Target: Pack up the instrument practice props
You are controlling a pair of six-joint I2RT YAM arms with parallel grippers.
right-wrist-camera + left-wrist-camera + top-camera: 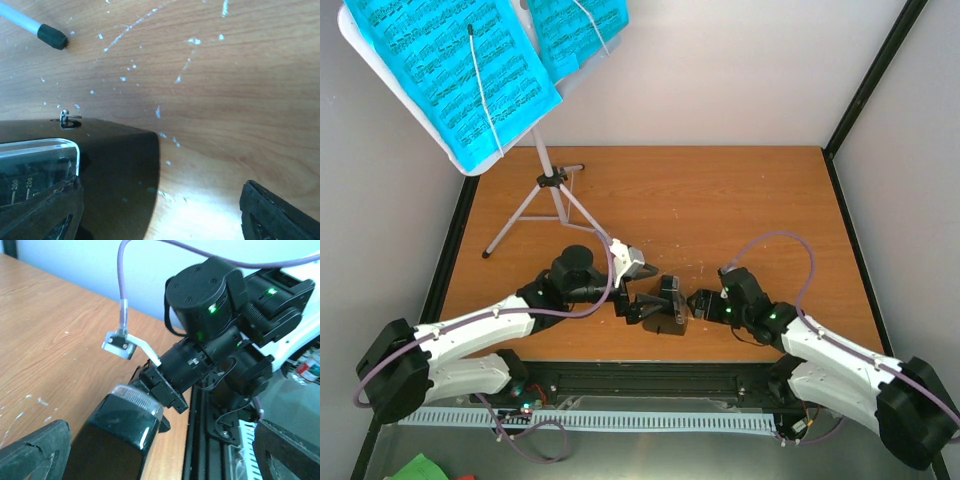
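Top: metronome (667,308) sits on the worktop (720,200) near its front edge, flanked by left gripper (638,306) and right gripper (703,303), probably to steady it. Music stand (555,185) stands back-left.
Left wrist: left jaws wide apart, straddling the metronome.
Right wrist: right jaws apart, nothing clamped.

Wood tabletop (740,200) (scuffed) w/ pale walls (740,70)
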